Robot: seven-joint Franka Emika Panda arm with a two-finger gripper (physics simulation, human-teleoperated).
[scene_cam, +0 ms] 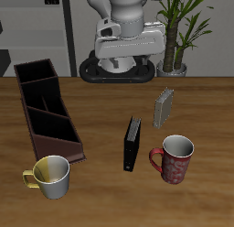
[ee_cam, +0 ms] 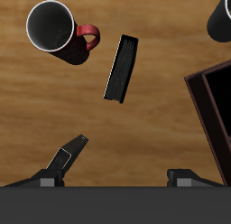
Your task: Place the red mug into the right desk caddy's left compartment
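While high above table, fingers (ee_cam: 122, 164) apart.

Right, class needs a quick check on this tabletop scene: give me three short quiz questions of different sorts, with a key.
1. True or false: the red mug already stands inside the right desk caddy.
2. Multiple choice: what lies on the table between the red mug and the caddy? A) a plate B) a black book C) a spoon
3. Fill in: the gripper hangs above the table with its jaws ____ and nothing between them.

Key: 1 false, the mug stands on the bare table, apart from the caddy. 2 B. 3 open.
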